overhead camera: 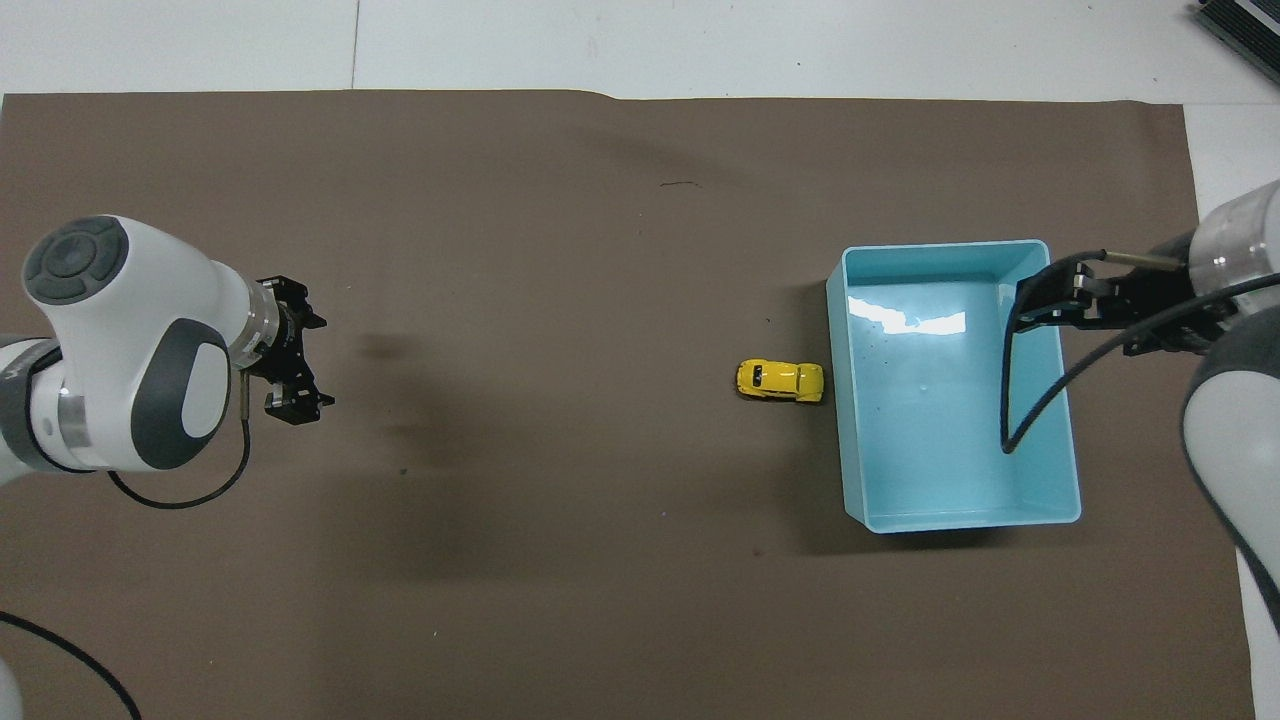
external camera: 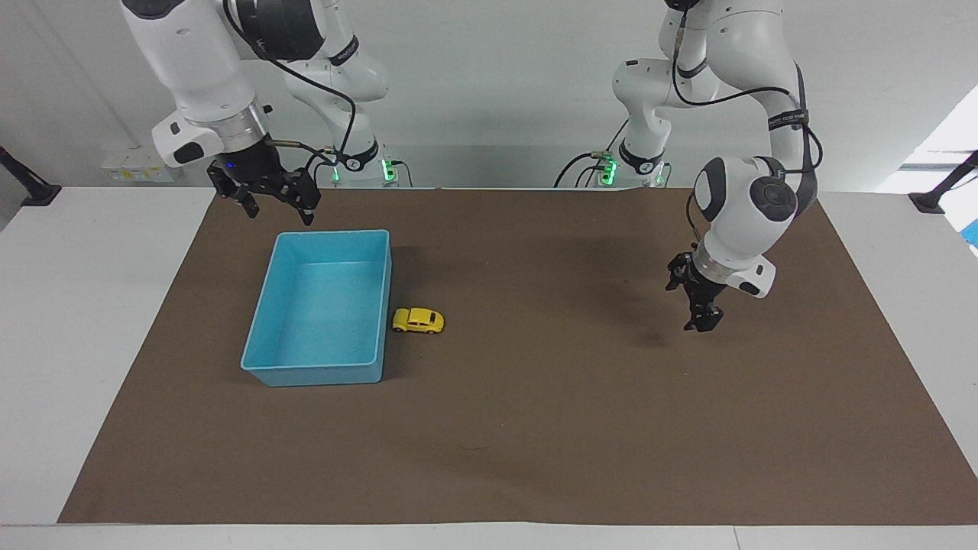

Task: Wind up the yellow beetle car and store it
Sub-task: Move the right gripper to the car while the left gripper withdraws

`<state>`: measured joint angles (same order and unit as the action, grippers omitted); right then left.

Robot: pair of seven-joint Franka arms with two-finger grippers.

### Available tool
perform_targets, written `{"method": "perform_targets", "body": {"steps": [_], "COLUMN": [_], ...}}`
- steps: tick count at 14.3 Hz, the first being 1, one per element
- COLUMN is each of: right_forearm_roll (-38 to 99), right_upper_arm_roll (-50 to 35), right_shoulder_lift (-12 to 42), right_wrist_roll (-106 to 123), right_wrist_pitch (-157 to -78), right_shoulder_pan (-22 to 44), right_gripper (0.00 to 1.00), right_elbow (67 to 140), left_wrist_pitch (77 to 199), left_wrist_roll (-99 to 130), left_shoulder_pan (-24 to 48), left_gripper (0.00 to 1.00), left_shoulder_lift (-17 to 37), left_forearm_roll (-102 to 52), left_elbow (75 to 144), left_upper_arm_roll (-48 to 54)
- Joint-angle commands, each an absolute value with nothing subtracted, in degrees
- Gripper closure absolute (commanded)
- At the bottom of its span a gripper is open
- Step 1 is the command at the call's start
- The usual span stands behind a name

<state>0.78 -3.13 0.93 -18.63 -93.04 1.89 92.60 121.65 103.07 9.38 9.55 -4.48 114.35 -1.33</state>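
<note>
car: yellow beetle car [external camera: 418, 320] touching blue bin [external camera: 269, 321], axis 3-9 o'clock | our right hand [external camera: 276, 205] nearer, fingers spread, empty | left hand [external camera: 697, 305] grip: empty

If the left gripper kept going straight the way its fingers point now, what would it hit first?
Most likely just the bare brown mat. The left gripper points steeply down over the mat at the left arm's end of the table, well apart from the yellow beetle car and the blue bin.

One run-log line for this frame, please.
yellow beetle car: on mat beside blue bin, untouched | right pincer: open, above bin's right edge | left pincer: over bare mat
</note>
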Motion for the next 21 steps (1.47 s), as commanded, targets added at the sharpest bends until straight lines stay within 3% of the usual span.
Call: {"method": "perform_targets", "body": {"steps": [1,6,14,21], "right_forearm_roll": [1.05,0.88,0.97,-1.84], "right_upper_arm_roll": [-3.69,-3.78,-3.69,-3.69], "right_shoulder_lift": [1.49,2.72,7.11,10.45], "right_wrist_roll": [-24.15,-40.33,-60.43,-87.42], "right_wrist_pitch": [-95.36,-98.0,-101.34,-104.32], "right_shoulder_pan": [2.63,4.66,9.83,15.46], "right_gripper": [0.0,0.0,0.0,0.0], "right_elbow": [94.22,94.31,94.31,94.22], "left_wrist_pitch": [114.54,112.15,105.84,104.68], "left_wrist_roll": [103.01,102.48,102.48,99.43], "left_shoulder_pan": [8.44,6.07,5.98,3.43], "left_gripper": [0.0,0.0,0.0,0.0], "left_shoulder_lift": [8.79,1.85,0.36,-3.34], "left_forearm_roll": [-4.83,-4.75,-4.04,-3.96], "left_elbow": [108.04,105.39,95.37,94.14], "left_upper_arm_roll": [-1.05,-1.06,-1.05,-1.23]}}
